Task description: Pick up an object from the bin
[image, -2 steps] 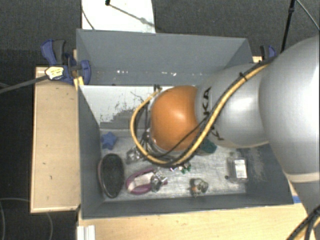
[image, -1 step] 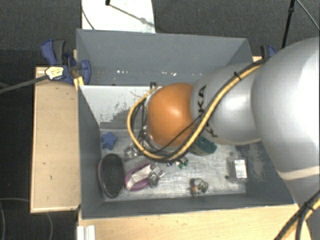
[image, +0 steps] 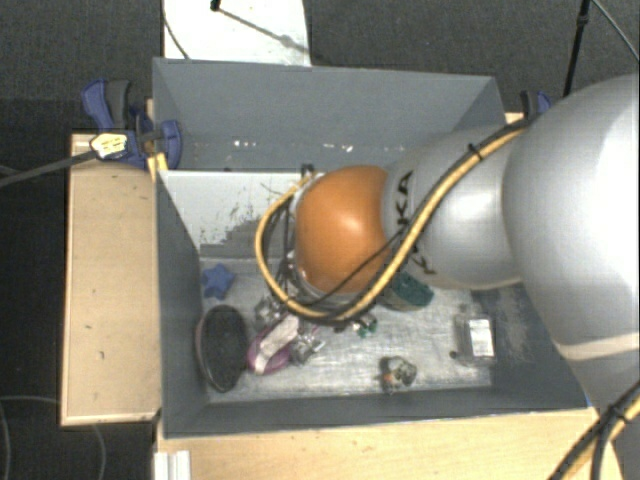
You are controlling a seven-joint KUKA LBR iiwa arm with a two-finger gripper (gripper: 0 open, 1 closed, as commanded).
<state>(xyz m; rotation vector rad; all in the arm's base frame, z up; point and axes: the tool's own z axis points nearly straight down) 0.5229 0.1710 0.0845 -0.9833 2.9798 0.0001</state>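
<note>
- Camera view: we look down on the grey metal bin [image: 180, 298]. The arm [image: 480, 218] comes in from the right, and its orange cover [image: 340, 228] hangs above the middle of the bin floor.
- Under the orange cover we see the gripper [image: 288, 326], low over the left part of the floor. The cover hides most of it, so we cannot tell how far it is open, nor whether it has hold of anything.
- Just beside the gripper, on its near left side, lies a small pink and white thing [image: 270, 350]. We cannot tell whether the two touch.
- Further left, right next to this thing, lies a black oval thing [image: 222, 346], close to the left wall.
- A small blue thing [image: 215, 281] lies farther back, also near the left wall.
- To the right of the gripper, a teal thing [image: 412, 290] shows partly from under the arm.
- A small dark thing [image: 397, 371] lies close to the near wall.
- A grey and white box [image: 478, 336] lies well to the right.
</note>
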